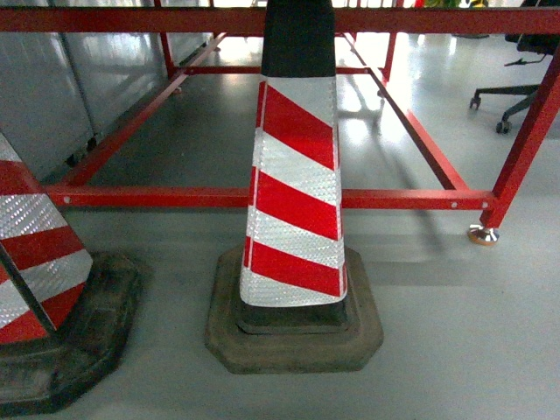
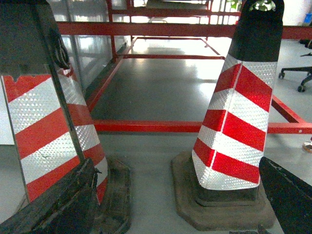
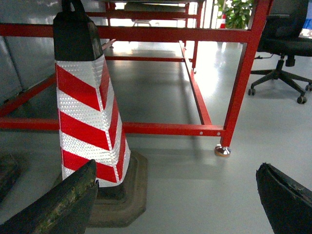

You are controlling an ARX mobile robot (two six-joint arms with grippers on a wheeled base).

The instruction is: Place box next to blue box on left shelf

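Note:
Neither the box nor the blue box shows in any view. The left wrist view has my left gripper point(image 2: 176, 165) open above the grey floor, with one dark finger point(image 2: 63, 204) low on the left and the other at the right edge; nothing lies between them. My right gripper point(image 3: 176, 166) is also open over bare floor, its fingers point(image 3: 287, 200) wide apart and holding nothing. The head view shows neither gripper.
A red-and-white striped cone point(image 1: 296, 184) on a dark rubber base stands straight ahead, and a second cone point(image 1: 35, 254) stands at the left. Behind them runs a low red metal frame point(image 1: 394, 199) with a foot point(image 1: 482, 234). An office chair point(image 3: 285, 53) is at the far right.

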